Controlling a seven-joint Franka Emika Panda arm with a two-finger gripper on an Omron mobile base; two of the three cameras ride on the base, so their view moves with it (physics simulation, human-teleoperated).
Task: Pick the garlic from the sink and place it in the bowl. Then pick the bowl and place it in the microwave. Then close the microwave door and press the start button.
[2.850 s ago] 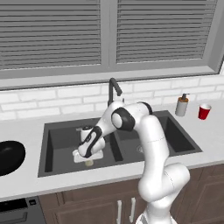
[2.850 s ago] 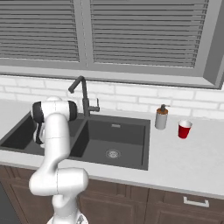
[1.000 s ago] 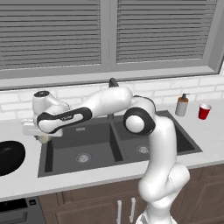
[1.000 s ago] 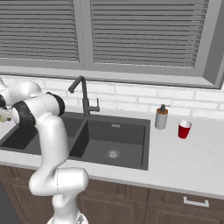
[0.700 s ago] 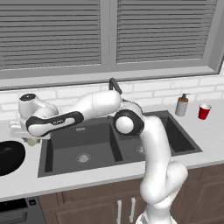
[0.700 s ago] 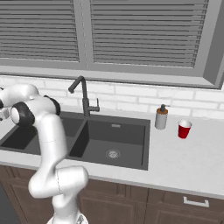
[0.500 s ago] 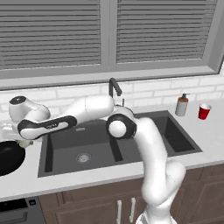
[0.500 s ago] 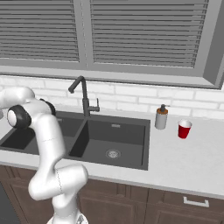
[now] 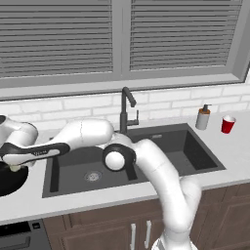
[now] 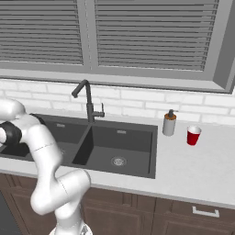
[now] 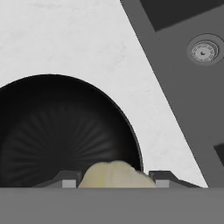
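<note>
My gripper (image 9: 13, 165) reaches far left and hangs over the far right part of the glossy black bowl (image 9: 7, 181), which sits on the counter left of the sink (image 9: 146, 161). It is shut on the garlic (image 11: 116, 174), a pale tan lump held between the two fingertips (image 11: 68, 181). In the hand view the bowl (image 11: 61, 131) lies directly beneath, its inside dark and bare. The garlic (image 9: 15, 168) hangs just above the bowl's rim. The microwave is out of view.
The left basin's round drain (image 11: 203, 50) lies off to the side of the bowl. A dark gooseneck faucet (image 9: 126, 110) stands behind the sink. A soap bottle (image 10: 169, 123) and a red cup (image 10: 193, 136) stand on the counter right of the sink.
The arm lifted the garlic out of the left basin and swung left across the counter. The gripper now hangs over the bowl, and its grip has not changed.
</note>
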